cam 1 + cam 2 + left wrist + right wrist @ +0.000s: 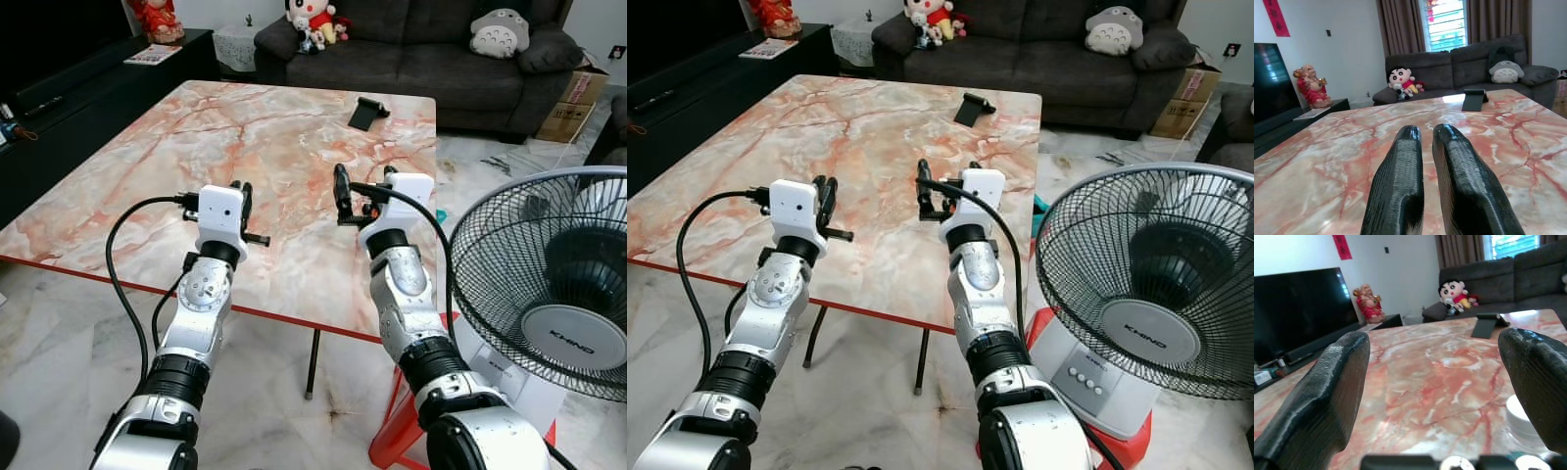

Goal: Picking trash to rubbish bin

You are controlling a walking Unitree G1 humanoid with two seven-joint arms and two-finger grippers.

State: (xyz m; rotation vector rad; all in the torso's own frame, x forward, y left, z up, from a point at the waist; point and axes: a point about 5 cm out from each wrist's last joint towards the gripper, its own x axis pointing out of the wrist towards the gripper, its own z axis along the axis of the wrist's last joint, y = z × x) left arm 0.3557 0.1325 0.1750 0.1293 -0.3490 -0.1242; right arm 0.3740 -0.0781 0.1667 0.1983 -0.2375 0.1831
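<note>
Head views, looking down over the near edge of a pink marbled surface [274, 147]. Both silver arms raised over that near edge, pointing toward the far side.

Left gripper [240, 193]: clenched, the two black fingers [1400, 181] pressed nearly together, nothing between them. Hovering low above bare marble, near the front left part of the surface.

Right gripper [364, 181]: released, fingers [1327, 396] spread wide, nothing held. Low over the surface, near its right edge, level with the left gripper and well apart from it.

Task's thing: a white round thing [1520, 417] in the right wrist view, low beside the right gripper's outer finger, something clear and glassy under or around it; partly cut off by that finger, so cannot tell exactly what. Not touched by either gripper as far as visible.

Small teal thing [441, 215] just past the right edge of the surface, mostly hidden behind the cable; cannot tell what.

Elsewhere on the surface: a black stand [365, 113] at the far right corner, well apart from both grippers.

Around: large black fan [549, 284] close on the right, on a white base. Dark grey sofa [431, 54] behind the surface, with a cartoon doll [312, 20] and a grey plush [500, 32]. Cardboard box [573, 103] at the sofa's right end. Black cabinet [88, 88] on the left, TV [1298, 308] and a red figurine [1311, 85] on it. Pale marble floor [69, 343].
</note>
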